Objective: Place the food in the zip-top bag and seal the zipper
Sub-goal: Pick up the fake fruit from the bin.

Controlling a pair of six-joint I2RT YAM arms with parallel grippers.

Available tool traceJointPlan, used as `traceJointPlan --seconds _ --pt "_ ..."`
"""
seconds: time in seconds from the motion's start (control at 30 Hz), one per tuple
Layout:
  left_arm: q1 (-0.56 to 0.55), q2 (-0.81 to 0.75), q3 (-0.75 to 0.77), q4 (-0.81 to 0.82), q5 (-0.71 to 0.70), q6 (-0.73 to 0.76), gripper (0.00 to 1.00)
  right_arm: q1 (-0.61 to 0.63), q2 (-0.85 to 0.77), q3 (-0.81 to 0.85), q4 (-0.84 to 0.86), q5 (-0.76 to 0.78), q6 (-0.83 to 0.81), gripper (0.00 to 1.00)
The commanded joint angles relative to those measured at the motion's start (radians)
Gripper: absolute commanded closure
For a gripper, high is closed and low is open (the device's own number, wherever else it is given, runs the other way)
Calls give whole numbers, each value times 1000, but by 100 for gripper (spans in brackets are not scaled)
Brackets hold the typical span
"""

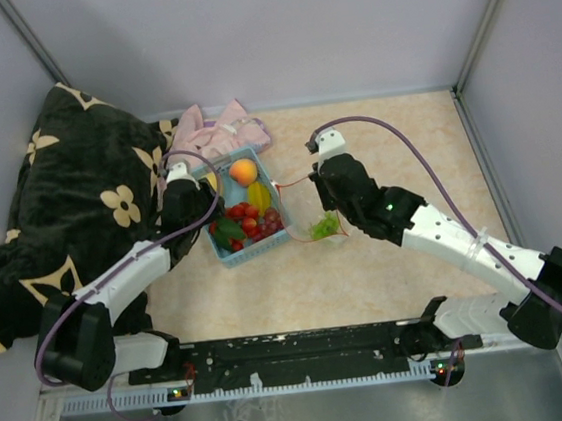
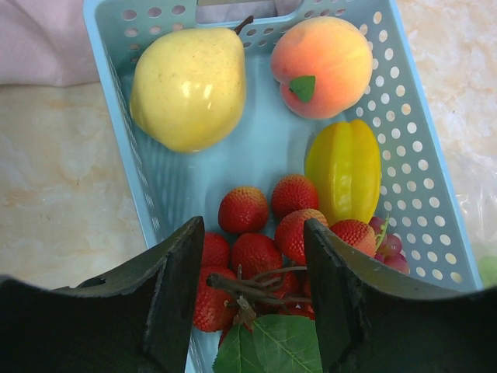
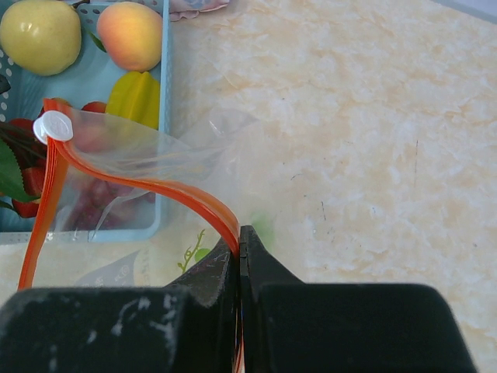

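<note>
The food lies in a light-blue basket (image 2: 435,194): yellow pear (image 2: 189,85), orange peach (image 2: 321,65), yellow piece (image 2: 345,169), red berry cluster (image 2: 260,252), green leaf (image 2: 272,346), dark-red grapes (image 2: 390,245). My left gripper (image 2: 252,291) is open, its jaws on either side of the berry cluster's stem. My right gripper (image 3: 239,237) is shut on the red-orange zipper (image 3: 163,190) of the clear zip-top bag (image 3: 155,155), held up beside the basket. The white slider (image 3: 52,126) sits at the strip's far end. Green grapes (image 1: 321,227) lie in the bag.
A pink cloth (image 1: 214,130) lies behind the basket (image 1: 248,252). A black flowered blanket (image 1: 70,208) fills the left side. Grey walls close the back and sides. Beige tabletop (image 1: 404,137) lies to the right of the bag.
</note>
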Motion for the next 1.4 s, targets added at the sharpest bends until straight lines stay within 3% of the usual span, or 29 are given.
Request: traceJointPlan --seconds 0.0,0.43,0.53,0.77,0.9,1.37 --pt "8 22 -10 27 8 -10 41 11 -2 55 44 36 -14 100" --pt "8 82 -12 57 91 -46 49 11 10 41 61 23 -12 100" --pt "8 79 -22 68 100 -54 57 12 8 37 62 25 -12 100" --pt "8 -13 -31 89 105 -52 87 11 7 33 69 23 -12 100" --pt "7 -94 -29 97 116 -45 96 11 10 36 70 23 -10 100" --pt "7 -341 -28 129 278 -3 100 12 16 42 70 21 -6 100"
